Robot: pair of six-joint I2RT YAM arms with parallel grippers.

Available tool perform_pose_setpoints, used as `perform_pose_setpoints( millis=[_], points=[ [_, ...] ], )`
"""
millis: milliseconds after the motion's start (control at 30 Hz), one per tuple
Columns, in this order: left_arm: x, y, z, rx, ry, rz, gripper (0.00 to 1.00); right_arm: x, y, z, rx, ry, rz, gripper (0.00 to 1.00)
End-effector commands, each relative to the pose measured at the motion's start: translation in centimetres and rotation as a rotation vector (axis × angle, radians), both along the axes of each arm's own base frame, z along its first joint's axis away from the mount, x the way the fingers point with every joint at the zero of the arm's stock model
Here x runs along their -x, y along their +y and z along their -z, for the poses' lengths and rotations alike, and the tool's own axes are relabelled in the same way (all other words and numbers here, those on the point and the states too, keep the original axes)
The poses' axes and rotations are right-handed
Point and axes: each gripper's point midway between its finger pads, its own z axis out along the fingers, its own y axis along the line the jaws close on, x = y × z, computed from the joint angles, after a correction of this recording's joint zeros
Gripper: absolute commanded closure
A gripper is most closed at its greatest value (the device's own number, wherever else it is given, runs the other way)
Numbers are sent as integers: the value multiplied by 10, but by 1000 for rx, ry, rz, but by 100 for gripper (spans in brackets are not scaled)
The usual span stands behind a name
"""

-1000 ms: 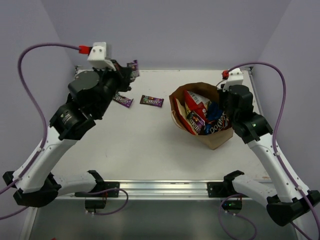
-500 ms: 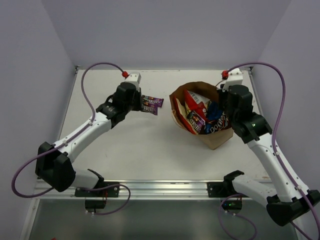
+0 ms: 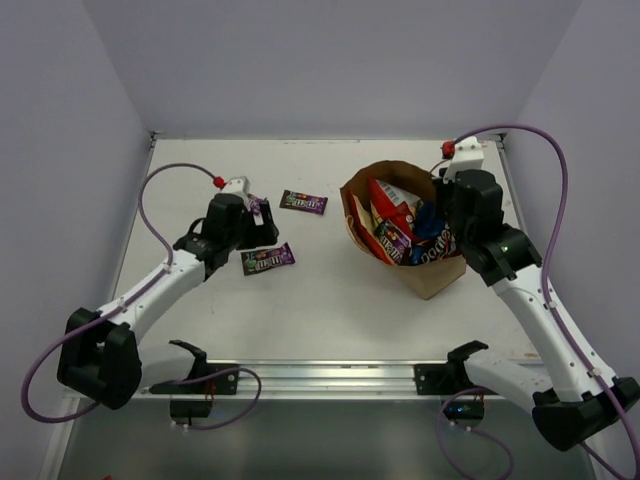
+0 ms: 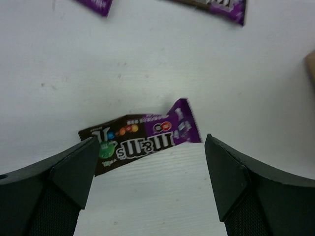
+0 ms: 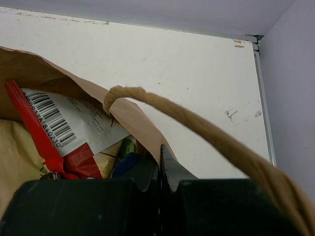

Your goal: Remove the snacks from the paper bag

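Snacks mostly in the bag (image 3: pixel 438 278) yet; three candy bars out.
Left gripper (image 4: pixel 150 142) hangs open over a bar (image 4: pixel 142 140) lying flat on the table (image 3: pixel 330 300), with a second bar (image 3: pixel 303 203) and a third bar (image 4: pixel 96 5) beyond. Right gripper (image 5: pixel 161 164) pinches the bag's rim; Doritos (image 3: pixel 437 252) and other packets wait inside. Half a second ago the left arm reached farther back, this bar not yet laid here; bag and right arm unchanged.

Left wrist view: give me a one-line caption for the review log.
Open left pincer framing a purple M&M's packet lying flat on the white table.
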Motion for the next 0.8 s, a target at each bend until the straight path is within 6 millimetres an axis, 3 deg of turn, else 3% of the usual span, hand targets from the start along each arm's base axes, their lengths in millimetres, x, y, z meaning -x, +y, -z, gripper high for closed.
perform_pose_setpoints(
  millis=[0,33,67,100,133,167,267,367,467,633,767],
  points=[
    [-20,-31,-110,113,-220,96,4,1,0,-9,-7,-27,-2,100],
    [-25,-41,-152,138,-291,118,4,1,0,-11,-7,-34,-3,100],
    [-20,-61,-170,144,-312,174,4,2,-1,-16,-14,-50,-3,100],
    [-15,-69,-179,116,-313,194,4,3,-2,-18,-6,-59,-7,100],
    [-15,-82,-220,139,-384,217,4,4,-3,-24,9,-75,-17,100],
    [-6,-107,-228,145,-386,279,4,6,-1,-32,0,-99,-32,100],
    [11,-151,-263,208,-417,384,5,8,0,-46,1,-139,-49,100],
    [21,-179,-276,218,-410,426,7,8,0,-52,-2,-168,-52,100],
    [30,-201,-275,216,-386,464,9,6,1,-54,15,-190,-56,100],
    [64,-254,-254,207,-316,572,11,10,1,-63,19,-225,-43,100],
    [84,-280,-228,164,-267,602,15,14,-2,-68,25,-247,-29,100]
  ],
)
